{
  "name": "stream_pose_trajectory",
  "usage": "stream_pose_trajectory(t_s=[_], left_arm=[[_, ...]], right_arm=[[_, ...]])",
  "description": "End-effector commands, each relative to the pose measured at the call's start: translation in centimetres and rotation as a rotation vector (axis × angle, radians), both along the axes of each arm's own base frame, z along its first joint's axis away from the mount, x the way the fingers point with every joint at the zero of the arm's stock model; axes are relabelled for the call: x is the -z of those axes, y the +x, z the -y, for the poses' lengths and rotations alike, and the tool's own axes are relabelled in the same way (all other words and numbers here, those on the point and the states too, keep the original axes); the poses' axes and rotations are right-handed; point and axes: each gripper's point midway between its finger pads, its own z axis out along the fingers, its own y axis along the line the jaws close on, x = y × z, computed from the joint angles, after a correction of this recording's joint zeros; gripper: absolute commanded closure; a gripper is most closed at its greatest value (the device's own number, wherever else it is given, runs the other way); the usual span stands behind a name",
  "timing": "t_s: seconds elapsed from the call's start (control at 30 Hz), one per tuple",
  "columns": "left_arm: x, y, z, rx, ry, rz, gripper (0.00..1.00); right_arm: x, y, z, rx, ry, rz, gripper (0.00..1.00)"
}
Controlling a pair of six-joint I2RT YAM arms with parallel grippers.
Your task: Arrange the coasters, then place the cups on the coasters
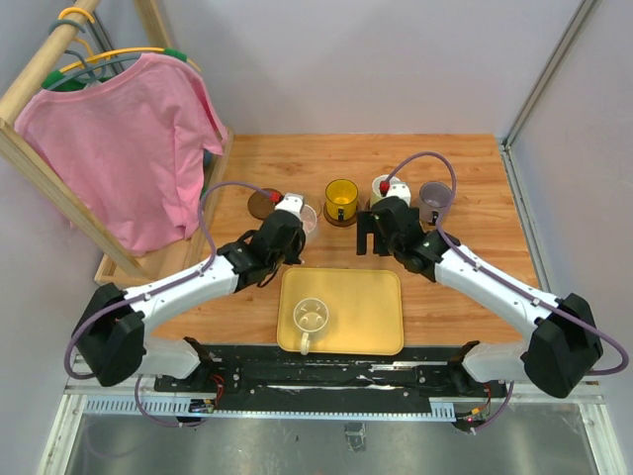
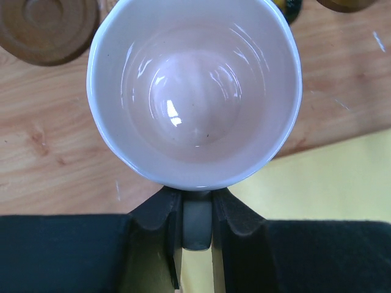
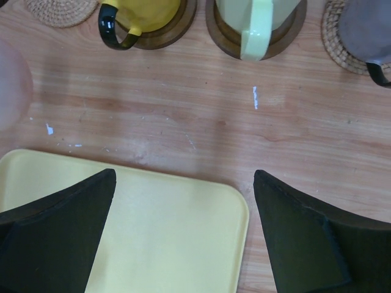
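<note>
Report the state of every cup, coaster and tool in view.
Pink cup, upright, handle pinched in left tool.
Yellow cup, upright on a coaster.
Pale green cup, on a coaster.
Purple cup, on a woven coaster.
Cream cup, upright on the tray.
Brown coaster, bare.
Left tool, shut on pink cup.
Right tool, open, holding nothing.

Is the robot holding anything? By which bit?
Left gripper: jaws pinch the pink cup by its handle. Right gripper: jaws open, empty.
</note>
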Motion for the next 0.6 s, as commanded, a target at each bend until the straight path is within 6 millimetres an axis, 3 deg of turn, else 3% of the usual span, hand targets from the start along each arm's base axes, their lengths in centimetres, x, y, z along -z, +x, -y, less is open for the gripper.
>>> stream_pose_trajectory(t_s=[0.0, 0.37, 0.57], left_arm=[[-4.3, 5.3, 0.9, -0.017, -0.082, 0.151, 0.99], [-2.3, 11.7, -1.0, -0.064, -0.041, 0.122, 0.99], [-1.2, 13.8, -0.5, -0.059, -0.012, 0.109, 0.99]], right_arm=[[-0.8, 0.5, 2.4, 0.067, -0.032, 0.057, 0.04], [-4.1, 0.9, 8.7, 0.241, -0.017, 0.185, 0.06], [-4.1, 0.8, 11.2, 0.301, -0.004, 0.202, 0.06]])
